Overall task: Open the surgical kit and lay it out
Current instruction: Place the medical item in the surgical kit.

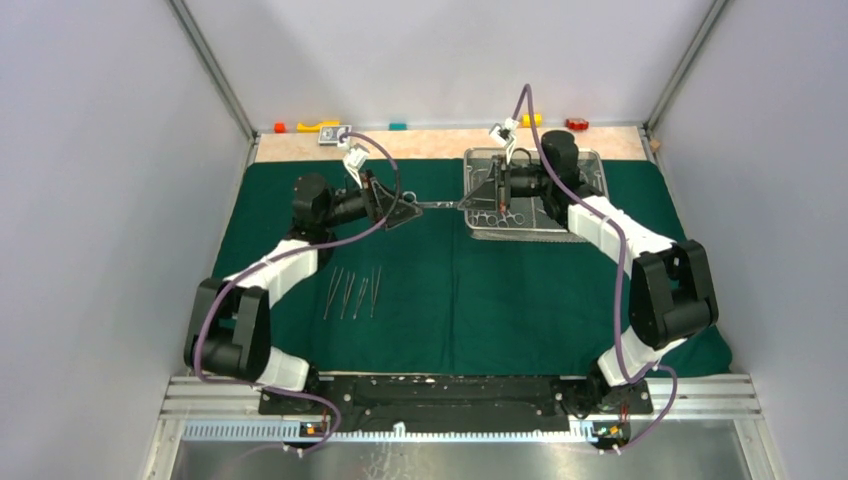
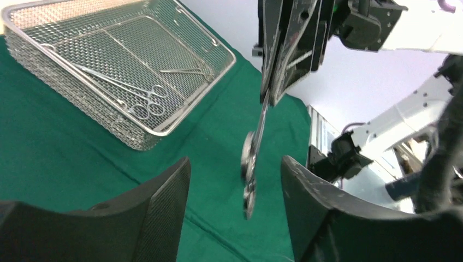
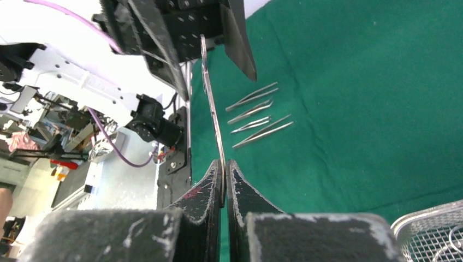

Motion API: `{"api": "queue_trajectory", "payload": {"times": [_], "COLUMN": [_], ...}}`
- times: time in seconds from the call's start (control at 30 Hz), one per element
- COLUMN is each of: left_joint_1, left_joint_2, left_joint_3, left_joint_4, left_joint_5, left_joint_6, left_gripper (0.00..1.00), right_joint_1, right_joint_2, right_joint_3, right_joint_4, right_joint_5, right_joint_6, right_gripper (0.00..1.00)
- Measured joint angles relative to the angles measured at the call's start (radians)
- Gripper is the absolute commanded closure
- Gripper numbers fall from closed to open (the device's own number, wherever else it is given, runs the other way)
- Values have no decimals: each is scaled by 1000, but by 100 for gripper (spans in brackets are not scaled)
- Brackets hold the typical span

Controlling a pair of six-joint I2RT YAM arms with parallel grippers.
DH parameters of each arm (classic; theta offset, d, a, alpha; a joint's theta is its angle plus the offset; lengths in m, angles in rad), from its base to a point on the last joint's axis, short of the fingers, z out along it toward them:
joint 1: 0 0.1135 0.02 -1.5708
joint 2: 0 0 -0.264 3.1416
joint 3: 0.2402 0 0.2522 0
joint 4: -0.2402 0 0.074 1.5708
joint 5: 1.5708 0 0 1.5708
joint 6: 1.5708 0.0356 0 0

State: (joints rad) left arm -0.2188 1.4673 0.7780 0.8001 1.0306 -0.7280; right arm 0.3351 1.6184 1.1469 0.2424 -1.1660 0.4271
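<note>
A ring-handled clamp (image 1: pixel 440 205) hangs in the air between the two arms, above the dark green cloth (image 1: pixel 500 300). My right gripper (image 3: pixel 224 164) is shut on its thin tip end (image 3: pixel 214 117). The clamp's rings (image 2: pixel 248 177) sit between the spread fingers of my left gripper (image 2: pixel 235 164), which is open and touches neither ring. The silver wire-mesh tray (image 2: pixel 164 131) stands on the cloth at the back right and holds more ring-handled instruments (image 2: pixel 143 101). Several tweezers (image 1: pixel 355 292) lie side by side on the cloth in front of the left arm.
Small coloured blocks (image 1: pixel 318 126) lie along the bare wooden strip behind the cloth. Grey walls close in both sides. A metal rail (image 1: pixel 450 395) with the arm bases runs along the near edge. The right forearm reaches over the tray's near right corner.
</note>
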Motion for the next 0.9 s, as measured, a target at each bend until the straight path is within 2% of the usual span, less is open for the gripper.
{"api": "queue_trajectory", "payload": {"times": [0.13,0.3,0.43,0.63,0.9], "left_joint_1": [0,-36,-180,-367,-531], "left_joint_2": [-91,-201,-201,-187,-112], "left_joint_3": [48,161,294,343,348], "left_joint_4": [-266,-555,-777,-999,-1128], "left_joint_5": [-76,-213,-353,-534,-752], "left_joint_6": [282,649,913,1185,1377], "left_gripper": [8,3,8,20,34], "right_joint_1": [-2,8,40,84,97], "right_joint_2": [0,0,0,7,52], "right_joint_3": [1,1,1,6,15], "right_joint_4": [-96,-226,-286,-313,-315], "right_joint_5": [11,41,63,65,65], "right_joint_6": [-77,-173,-205,-198,-174], "right_gripper": [100,100,100,100,100]}}
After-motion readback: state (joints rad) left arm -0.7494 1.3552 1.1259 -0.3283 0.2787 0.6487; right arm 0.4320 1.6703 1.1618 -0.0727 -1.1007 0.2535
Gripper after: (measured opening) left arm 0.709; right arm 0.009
